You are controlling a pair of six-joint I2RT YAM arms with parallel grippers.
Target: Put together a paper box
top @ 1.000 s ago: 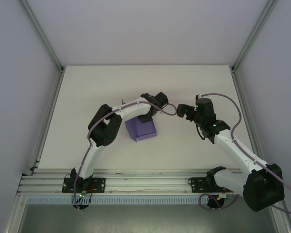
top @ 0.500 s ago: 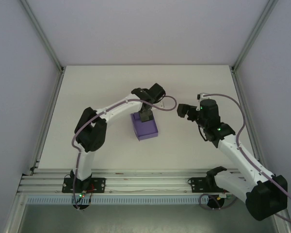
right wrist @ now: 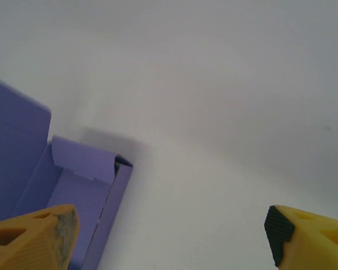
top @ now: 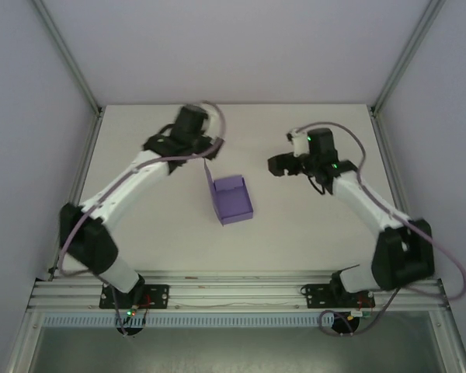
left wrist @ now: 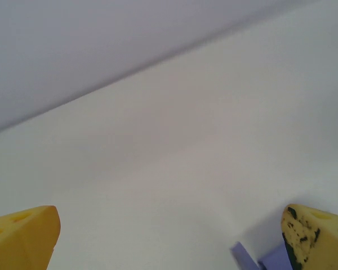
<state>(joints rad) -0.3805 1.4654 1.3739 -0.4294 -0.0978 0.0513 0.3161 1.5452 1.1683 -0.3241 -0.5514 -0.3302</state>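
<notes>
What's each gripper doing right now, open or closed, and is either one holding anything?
Left gripper: open, holding nothing.
Right gripper: open, holding nothing.

The box (top: 234,200) sits mid-surface (top: 140,225), its flap standing upright along the left side, and that is what I'd have to steer around. My left claw (top: 208,146) hangs spread wide just past its far-left corner. My right claw (top: 275,165), equally wide, has bare surface between it and the box.
</notes>
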